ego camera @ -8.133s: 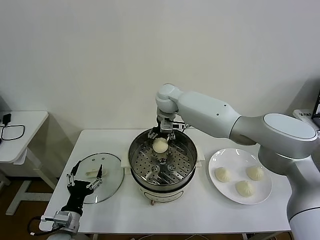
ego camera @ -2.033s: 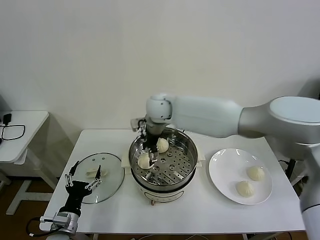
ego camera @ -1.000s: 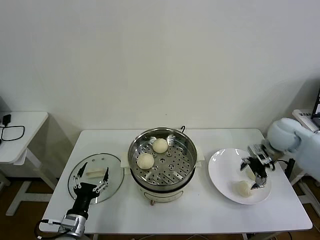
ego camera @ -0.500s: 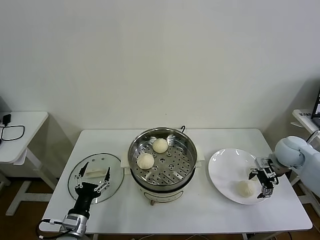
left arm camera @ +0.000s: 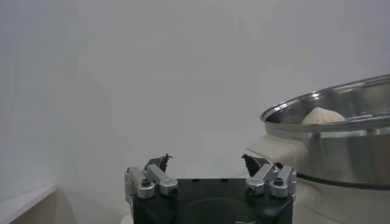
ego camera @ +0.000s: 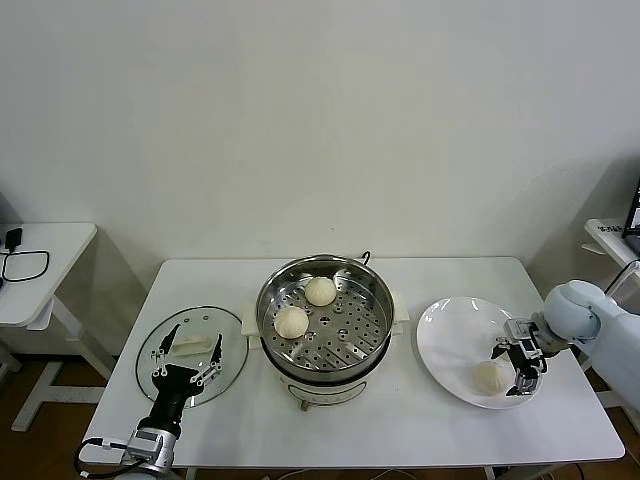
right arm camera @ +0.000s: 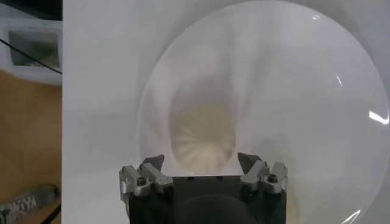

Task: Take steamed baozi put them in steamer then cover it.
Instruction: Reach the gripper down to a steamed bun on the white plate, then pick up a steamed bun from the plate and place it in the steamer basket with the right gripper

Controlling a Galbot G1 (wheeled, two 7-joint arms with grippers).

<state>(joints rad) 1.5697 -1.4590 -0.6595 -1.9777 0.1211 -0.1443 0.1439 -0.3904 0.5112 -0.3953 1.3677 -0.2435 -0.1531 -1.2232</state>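
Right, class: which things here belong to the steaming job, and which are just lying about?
Job:
steamer
two baozi inside it
baozi on the plate
glass lid
right gripper, open over that baozi
left gripper, open, parked over the lid

Lying about:
side table
black cable

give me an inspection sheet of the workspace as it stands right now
surface: white table, no spills seen
job's things: steamer at centre, uncovered, two steamed baozi on its perforated tray; one baozi visible on the white plate, a second there cannot be confirmed
clutter: nothing seen
glass lid: flat on the table, on the steamer's left
grippers: right gripper over the plate, jaws open astride the plate's baozi; left gripper parked high over the lid, jaws open, empty
cables: black cable on the side table; a short cord behind the steamer
surroundings: plain white wall
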